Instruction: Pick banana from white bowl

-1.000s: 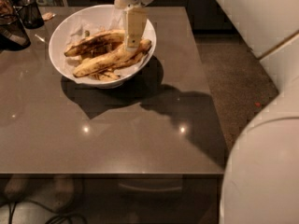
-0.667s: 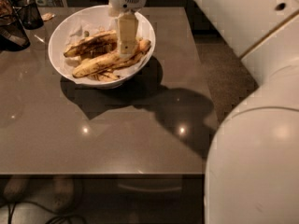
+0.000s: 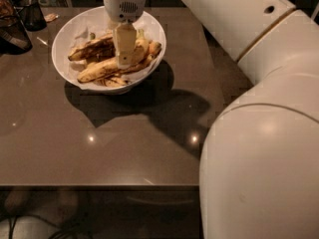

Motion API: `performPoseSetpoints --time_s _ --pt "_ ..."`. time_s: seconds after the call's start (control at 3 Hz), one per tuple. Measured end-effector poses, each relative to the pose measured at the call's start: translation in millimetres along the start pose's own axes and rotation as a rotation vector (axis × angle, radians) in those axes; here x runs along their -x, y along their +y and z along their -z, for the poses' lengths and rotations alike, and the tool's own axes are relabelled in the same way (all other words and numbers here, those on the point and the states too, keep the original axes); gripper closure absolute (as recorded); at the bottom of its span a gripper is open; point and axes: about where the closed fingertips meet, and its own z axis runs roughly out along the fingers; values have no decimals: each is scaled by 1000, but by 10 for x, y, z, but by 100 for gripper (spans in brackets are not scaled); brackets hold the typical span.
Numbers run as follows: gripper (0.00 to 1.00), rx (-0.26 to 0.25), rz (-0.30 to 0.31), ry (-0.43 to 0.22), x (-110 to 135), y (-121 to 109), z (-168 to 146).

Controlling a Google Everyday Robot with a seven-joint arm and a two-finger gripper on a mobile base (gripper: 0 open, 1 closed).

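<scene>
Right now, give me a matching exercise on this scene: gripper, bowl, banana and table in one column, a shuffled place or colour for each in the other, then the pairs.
1. gripper
2. bowl
3. banana
4. table

A. brown, glossy, bears the rest
B. yellow with brown speckles, lying at the near side of the fruit pile
C. coming down above the fruit
D. white, round, holds the fruit

Pairs: 1-C, 2-D, 3-B, 4-A
</scene>
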Motion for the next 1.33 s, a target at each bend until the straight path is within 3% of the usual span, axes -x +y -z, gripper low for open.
performPoseSetpoints --time_s 1.33 --pt "32 105 -32 11 -59 98 -411"
